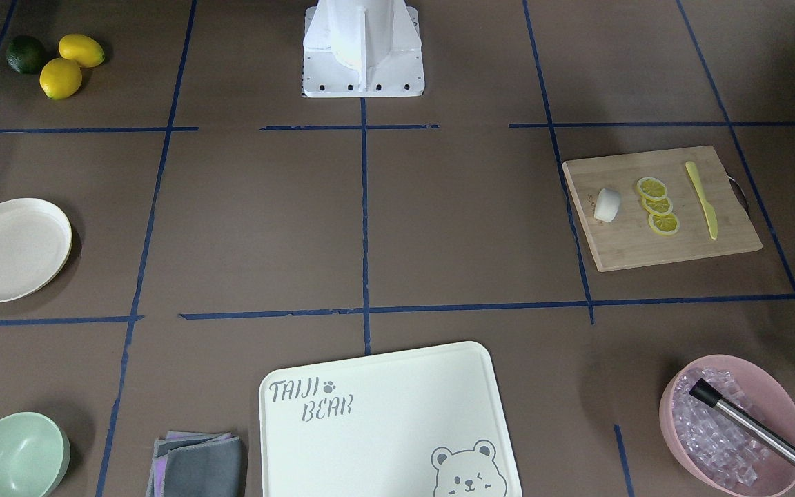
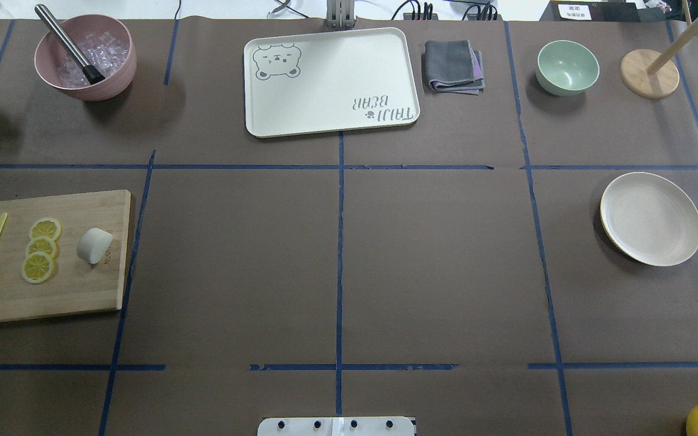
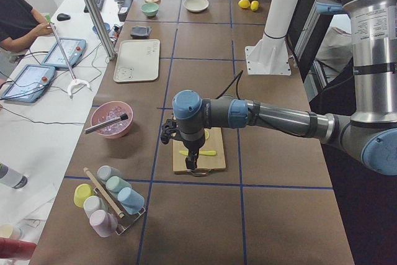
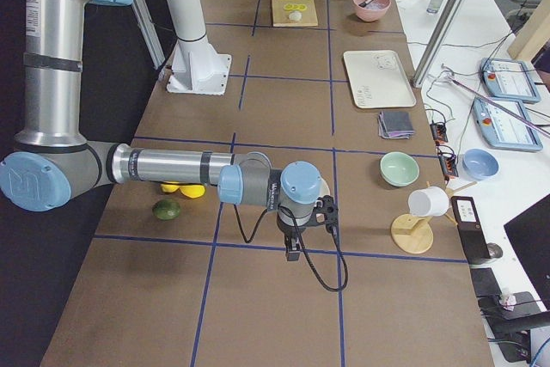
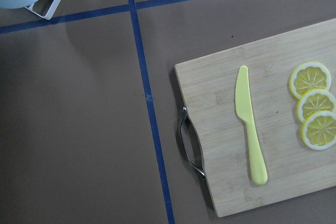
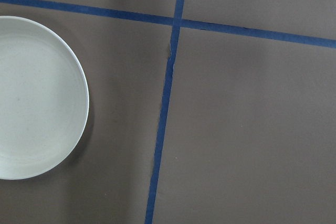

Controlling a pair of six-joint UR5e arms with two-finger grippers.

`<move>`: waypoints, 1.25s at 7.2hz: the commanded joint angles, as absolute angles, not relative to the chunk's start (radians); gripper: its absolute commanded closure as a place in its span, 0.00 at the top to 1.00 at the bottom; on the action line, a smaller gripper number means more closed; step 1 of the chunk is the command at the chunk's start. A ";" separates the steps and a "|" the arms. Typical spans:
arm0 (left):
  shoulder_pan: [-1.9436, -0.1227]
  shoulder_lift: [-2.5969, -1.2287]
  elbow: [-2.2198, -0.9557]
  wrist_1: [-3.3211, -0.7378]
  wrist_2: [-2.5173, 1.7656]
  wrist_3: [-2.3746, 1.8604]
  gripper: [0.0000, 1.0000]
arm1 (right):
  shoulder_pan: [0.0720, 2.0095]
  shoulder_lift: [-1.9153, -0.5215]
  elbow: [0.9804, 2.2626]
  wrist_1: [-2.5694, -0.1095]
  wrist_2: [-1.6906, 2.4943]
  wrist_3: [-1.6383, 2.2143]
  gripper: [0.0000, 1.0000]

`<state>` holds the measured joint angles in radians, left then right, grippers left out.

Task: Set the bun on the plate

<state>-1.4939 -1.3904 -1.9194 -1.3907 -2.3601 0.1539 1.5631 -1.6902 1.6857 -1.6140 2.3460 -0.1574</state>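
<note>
The bun [image 2: 94, 245] rests on the wooden board [image 2: 82, 290] at the middle left of the overhead view, just beside three lemon slices [image 2: 42, 248]. The plate [image 2: 651, 218] sits well apart at the middle right. Farther back, a bear-printed tray [image 2: 331, 82] lies at top centre. The left gripper [image 3: 192, 166] hangs over the board and the right gripper [image 4: 293, 253] is near the plate. I cannot tell whether either is open or closed.

The bun [image 2: 94, 245] is small, white, smooth and rounded. It lies on its side on the wooden cutting board [image 2: 70, 290] at the left of the table [image 2: 434, 260], just beside the lemon slices [image 2: 40, 249]. The plate [image 2: 651, 218] is round, shallow and cream-white. It rests flat at the table's right, well apart from the bun.
</note>
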 commanded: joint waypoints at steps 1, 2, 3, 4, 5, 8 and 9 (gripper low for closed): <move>-1.494 -1.384 -1.934 -1.394 -2.358 0.170 1.00 | 1.562 -1.687 1.686 -1.614 2.345 -0.152 1.00; -1.496 -1.382 -1.937 -1.379 -2.356 0.163 1.00 | 1.562 -1.686 1.684 -1.614 2.345 -0.153 1.00; -1.494 -1.381 -1.937 -1.378 -2.355 0.161 1.00 | 1.562 -1.683 1.684 -1.614 2.345 -0.152 1.00; -1.494 -1.382 -1.931 -1.378 -2.353 0.158 1.00 | 1.562 -1.684 1.683 -1.615 2.345 -0.153 1.00; -1.494 -1.384 -1.931 -1.381 -2.355 0.158 1.00 | 1.562 -1.683 1.684 -1.614 2.345 -0.153 1.00; -1.494 -1.387 -1.936 -1.384 -2.367 0.158 1.00 | 1.562 -1.686 1.683 -1.614 2.350 -0.155 1.00; -1.494 -1.393 -1.922 -1.390 -2.362 0.161 1.00 | 1.560 -1.686 1.686 -1.614 2.350 -0.155 1.00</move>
<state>-1.4941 -1.3898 -1.9313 -1.3841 -2.3627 0.1587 1.5610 -1.6852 1.6829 -1.6137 2.3498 -0.1549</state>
